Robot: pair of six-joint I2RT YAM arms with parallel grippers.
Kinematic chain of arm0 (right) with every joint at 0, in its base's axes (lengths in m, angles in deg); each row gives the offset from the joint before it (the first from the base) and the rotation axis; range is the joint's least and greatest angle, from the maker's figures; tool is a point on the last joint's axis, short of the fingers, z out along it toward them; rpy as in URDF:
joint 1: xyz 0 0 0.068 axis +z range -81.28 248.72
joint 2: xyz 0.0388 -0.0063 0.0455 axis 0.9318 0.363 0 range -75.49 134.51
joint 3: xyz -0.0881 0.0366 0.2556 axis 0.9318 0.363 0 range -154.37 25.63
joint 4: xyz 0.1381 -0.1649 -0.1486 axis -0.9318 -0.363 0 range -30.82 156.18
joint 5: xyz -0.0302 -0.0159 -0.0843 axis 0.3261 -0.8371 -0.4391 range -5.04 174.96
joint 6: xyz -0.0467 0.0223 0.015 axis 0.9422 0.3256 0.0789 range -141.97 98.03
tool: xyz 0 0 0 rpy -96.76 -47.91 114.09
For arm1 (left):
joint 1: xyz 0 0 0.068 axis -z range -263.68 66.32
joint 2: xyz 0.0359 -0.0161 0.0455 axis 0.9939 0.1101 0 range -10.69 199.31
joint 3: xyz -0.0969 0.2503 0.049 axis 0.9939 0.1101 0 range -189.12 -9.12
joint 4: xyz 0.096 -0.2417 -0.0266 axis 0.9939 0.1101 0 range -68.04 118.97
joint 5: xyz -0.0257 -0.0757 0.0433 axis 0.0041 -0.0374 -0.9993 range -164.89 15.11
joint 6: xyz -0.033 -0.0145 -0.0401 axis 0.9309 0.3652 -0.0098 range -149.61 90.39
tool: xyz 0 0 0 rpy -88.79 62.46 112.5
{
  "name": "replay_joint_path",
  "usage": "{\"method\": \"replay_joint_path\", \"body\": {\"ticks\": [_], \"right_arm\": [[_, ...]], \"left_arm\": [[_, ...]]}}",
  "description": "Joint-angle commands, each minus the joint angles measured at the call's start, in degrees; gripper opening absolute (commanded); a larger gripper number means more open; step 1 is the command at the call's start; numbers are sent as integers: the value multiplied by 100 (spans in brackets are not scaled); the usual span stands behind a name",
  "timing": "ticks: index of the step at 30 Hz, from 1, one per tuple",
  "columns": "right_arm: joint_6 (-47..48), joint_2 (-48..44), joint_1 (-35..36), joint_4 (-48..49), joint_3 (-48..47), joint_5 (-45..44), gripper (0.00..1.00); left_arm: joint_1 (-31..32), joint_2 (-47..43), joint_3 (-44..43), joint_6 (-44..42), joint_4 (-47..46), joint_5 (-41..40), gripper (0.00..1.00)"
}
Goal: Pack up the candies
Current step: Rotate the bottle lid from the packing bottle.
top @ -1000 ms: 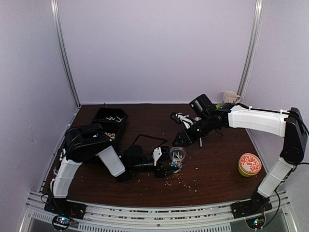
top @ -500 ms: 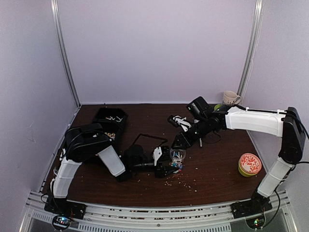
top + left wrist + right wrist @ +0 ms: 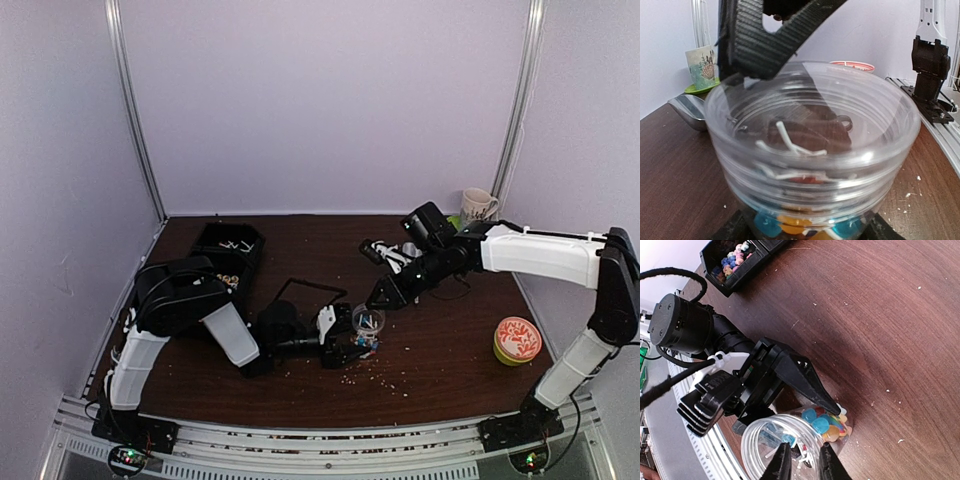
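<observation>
Near the middle of the table point(image 3: 450, 350), your left gripper point(image 3: 350, 336) is clamped on a clear cup point(image 3: 367, 320), its fingers low on the wall. The candies point(image 3: 822, 422) are piled in the cup's bottom, and more sit in the black tray point(image 3: 732, 260) at the far left. Your right gripper point(image 3: 802, 463) hovers over the cup's mouth with its fingers drawn close and a narrow gap between them. You cannot tell whether they pinch anything. Judge the candies as light, hard and smooth, small enough to roll or squirt out of a pinch, so take each one gently across its widest part. The cup looks thin-walled and springy; hold it low on the wall and don't squeeze hard.
</observation>
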Motion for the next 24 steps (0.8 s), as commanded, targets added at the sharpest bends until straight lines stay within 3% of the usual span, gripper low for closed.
{"method": "replay_joint_path", "body": {"ticks": [1, 10, 24], "right_arm": [[-131, -165, -17, -283, 268, 126, 17], [-242, -267, -148, -358, 562, 58, 5], [-175, -539, -124, -517, 753, 222, 5]], "left_arm": [[-61, 99, 132, -63, -1, -370, 48], [-68, 91, 211, -33, -133, -503, 47], [-142, 145, 230, 97, -246, -706, 47]]}}
